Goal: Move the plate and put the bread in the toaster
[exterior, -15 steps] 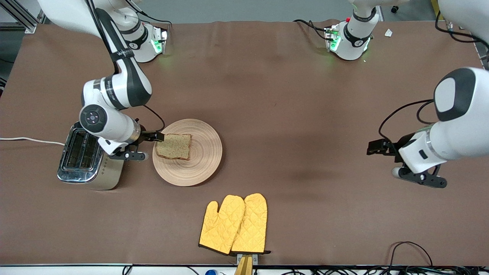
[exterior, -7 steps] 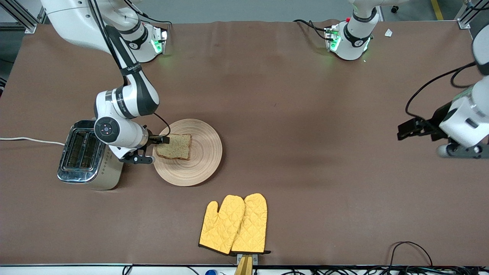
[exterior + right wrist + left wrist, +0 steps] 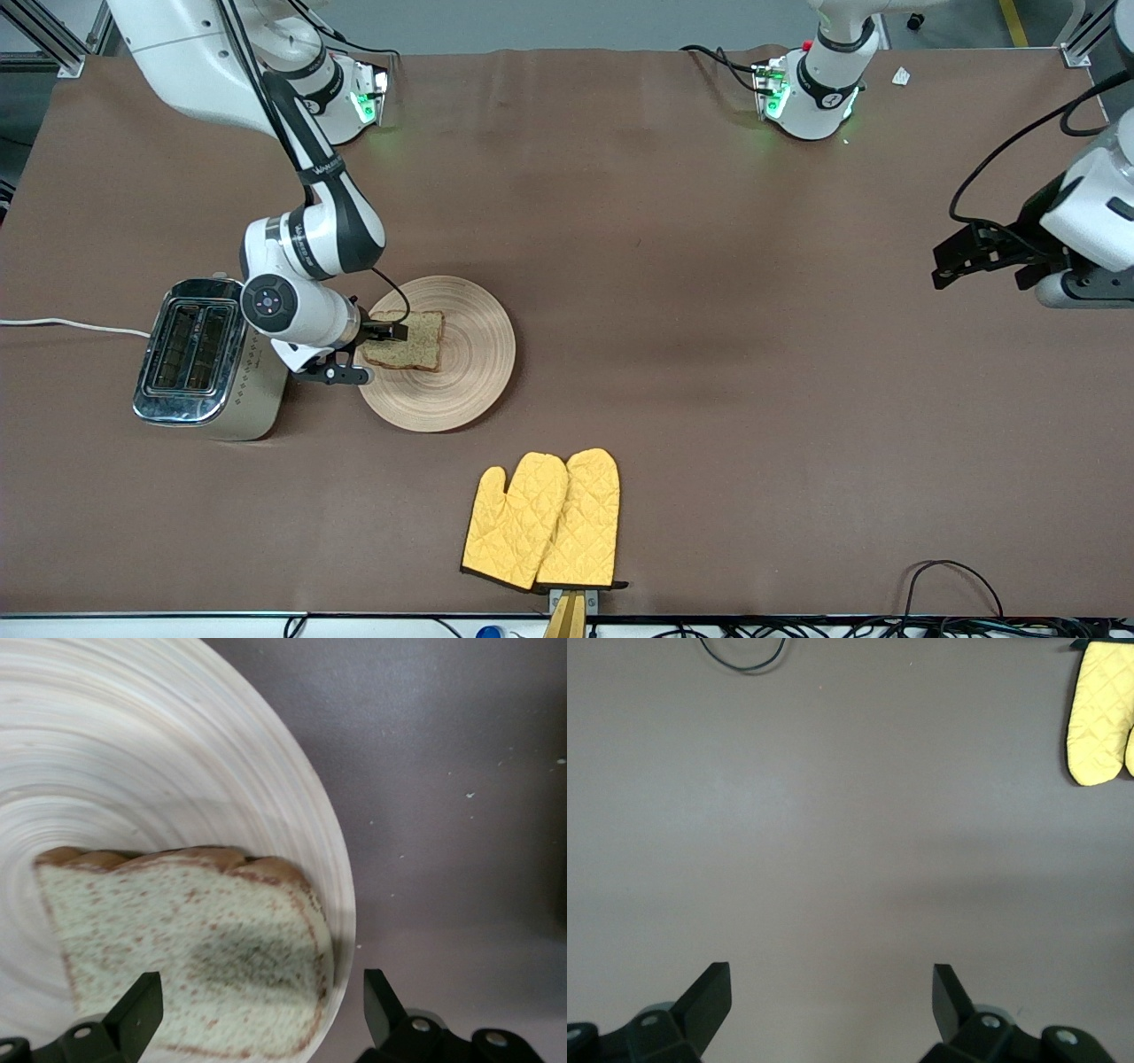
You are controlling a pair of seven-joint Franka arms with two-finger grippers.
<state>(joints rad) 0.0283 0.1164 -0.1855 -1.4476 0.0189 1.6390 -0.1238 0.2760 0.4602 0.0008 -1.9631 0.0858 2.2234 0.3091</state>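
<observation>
The round wooden plate (image 3: 469,372) lies beside the toaster (image 3: 208,359), with the brown bread slice (image 3: 409,341) on its toaster-side part. My right gripper (image 3: 341,372) hangs open just over the plate's rim next to the toaster. In the right wrist view its jaws (image 3: 257,1005) are wide apart. One finger is over the bread (image 3: 195,930), the other over bare table past the plate's rim (image 3: 341,886). My left gripper (image 3: 1085,288) is open and empty over bare table at the left arm's end. In the left wrist view (image 3: 831,1001) nothing lies between its fingers.
A pair of yellow oven mitts (image 3: 540,518) lies nearer the front camera than the plate, also in the left wrist view (image 3: 1099,713). The toaster's white cord (image 3: 71,325) runs off the right arm's end. Black cables (image 3: 952,576) lie at the front edge.
My right gripper has come down lower over the plate's edge and now straddles the bread's edge and the rim. My left arm has pulled away toward its end of the table.
</observation>
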